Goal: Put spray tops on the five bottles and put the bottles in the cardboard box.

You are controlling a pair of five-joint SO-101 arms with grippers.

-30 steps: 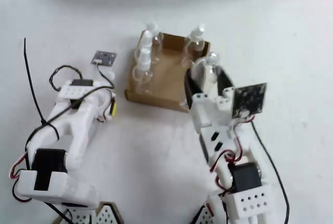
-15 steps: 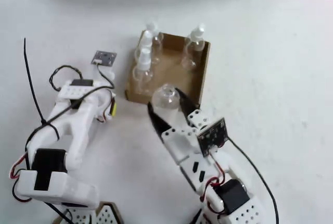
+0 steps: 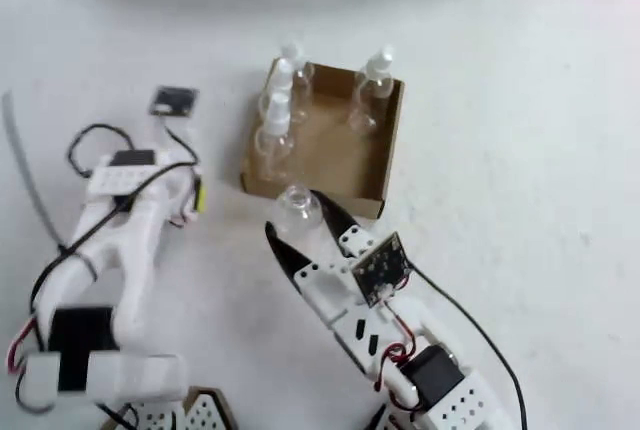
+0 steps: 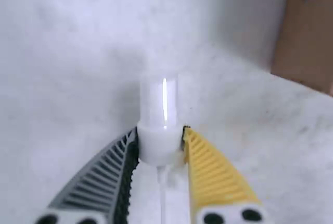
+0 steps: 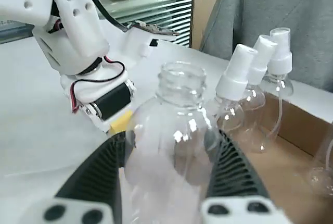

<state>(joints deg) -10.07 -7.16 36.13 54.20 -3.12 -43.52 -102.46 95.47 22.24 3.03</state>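
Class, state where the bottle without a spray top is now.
High view: the uncapped bottle is held in the right gripper, just outside the near wall of the cardboard box.

Cardboard box (image 3: pixel 330 155) at upper centre; three capped bottles (image 3: pixel 275 115) line its left wall; a fourth bottle (image 3: pixel 372 85) fills its upper right corner; its lower right floor lies open; bare table (image 3: pixel 520 130) spreads right; left arm (image 3: pixel 125 240) lies at left.
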